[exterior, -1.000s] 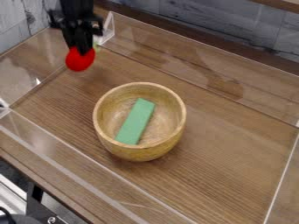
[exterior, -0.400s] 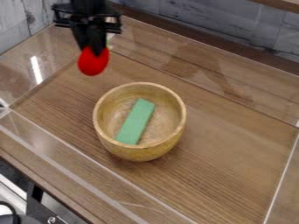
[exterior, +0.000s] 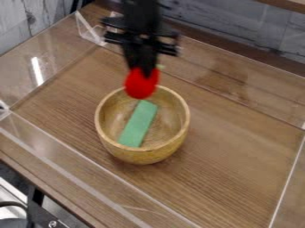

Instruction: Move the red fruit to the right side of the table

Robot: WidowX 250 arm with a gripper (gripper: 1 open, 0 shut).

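The red fruit hangs in the air just above the far rim of the wooden bowl, held from above. My gripper is shut on the red fruit, its black fingers pointing straight down from the dark arm. The fruit's green top is mostly hidden by the fingers. The brown wood-grain table lies below, with its right side further to the right of the bowl.
A green rectangular block lies inside the wooden bowl. Low clear acrylic walls border the tabletop on all sides. A grey tiled wall stands behind.
My gripper has carried the red fruit from the far left corner rightward and forward, to above the bowl's far rim. The bowl and block have not moved.
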